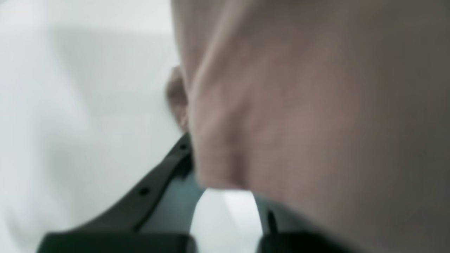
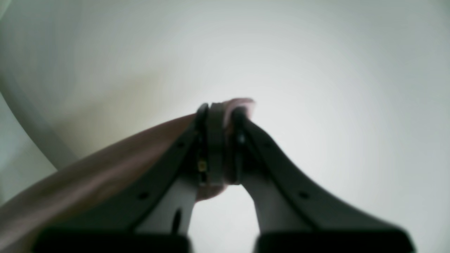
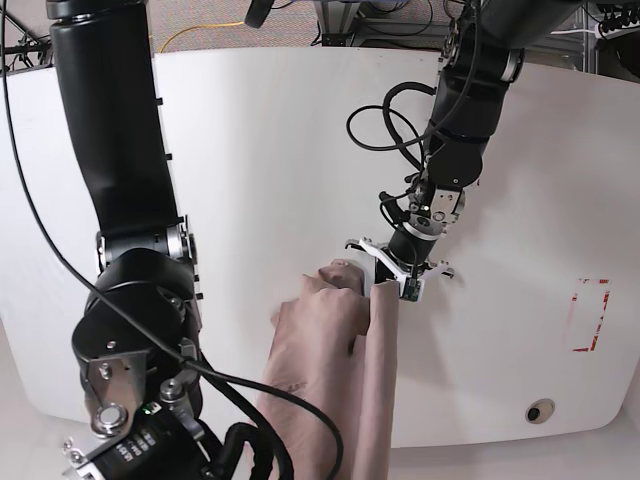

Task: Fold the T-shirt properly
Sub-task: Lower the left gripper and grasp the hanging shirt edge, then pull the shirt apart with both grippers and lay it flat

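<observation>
Two thin pinches are all that hold the T-shirt (image 3: 340,370), stretched above the white tabletop (image 3: 260,150) between the closed left gripper (image 3: 392,283) and closed right gripper (image 2: 219,116), so cloth could be lost if pulled unevenly.

Left wrist view badly blurred: shirt (image 1: 299,105) fills the right side and covers the left tool (image 1: 225,175) tips, so the contact point can't be read there. Right wrist view also soft; right tool (image 2: 225,116) tips sit pinched on a bit of shirt (image 2: 88,168), but the cloth runs off the lower-left edge. Base view: right tool is out of frame, below the shirt (image 3: 330,380), whose lower part is cut by the bottom edge. Small round thing (image 3: 540,411) on the desk (image 3: 280,150), right of the shirt, too small to identify. Red mark (image 3: 590,315) further right unclear.
</observation>
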Controlling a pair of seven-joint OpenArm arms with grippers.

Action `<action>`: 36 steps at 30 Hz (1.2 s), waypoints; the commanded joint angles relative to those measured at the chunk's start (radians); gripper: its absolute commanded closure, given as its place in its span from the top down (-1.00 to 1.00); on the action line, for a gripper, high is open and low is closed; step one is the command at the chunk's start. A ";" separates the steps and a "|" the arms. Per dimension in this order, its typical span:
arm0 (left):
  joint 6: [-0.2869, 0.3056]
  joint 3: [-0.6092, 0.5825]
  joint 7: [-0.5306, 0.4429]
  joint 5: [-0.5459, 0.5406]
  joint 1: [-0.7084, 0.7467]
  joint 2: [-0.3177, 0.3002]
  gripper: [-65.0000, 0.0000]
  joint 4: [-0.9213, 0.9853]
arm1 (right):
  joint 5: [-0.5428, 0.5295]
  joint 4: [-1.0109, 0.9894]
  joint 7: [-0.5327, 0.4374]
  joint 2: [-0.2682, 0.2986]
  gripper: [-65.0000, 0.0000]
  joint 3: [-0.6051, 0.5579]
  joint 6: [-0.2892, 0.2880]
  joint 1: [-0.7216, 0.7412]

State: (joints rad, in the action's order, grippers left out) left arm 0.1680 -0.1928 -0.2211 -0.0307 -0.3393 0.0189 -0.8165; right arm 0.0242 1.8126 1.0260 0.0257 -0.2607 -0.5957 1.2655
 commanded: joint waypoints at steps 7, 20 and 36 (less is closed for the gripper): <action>-0.003 0.108 0.107 -0.011 0.062 -0.047 -0.98 -0.271 | 0.013 0.008 -0.017 0.069 -1.00 0.113 0.010 0.007; 0.002 0.240 0.288 -0.013 0.194 -0.162 -0.99 -0.666 | 0.013 0.005 -0.014 0.148 -1.00 0.179 0.015 -0.108; 0.005 0.461 0.644 -0.013 0.098 -0.307 -0.97 -1.055 | 0.013 -0.242 -0.068 0.145 -1.00 0.189 0.020 -0.063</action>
State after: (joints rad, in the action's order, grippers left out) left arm 0.1783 0.2562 0.4309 -0.0380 -0.2092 -0.2588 -1.8214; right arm 0.0315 1.5829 0.9848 0.1658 -0.0772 -0.5854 1.1404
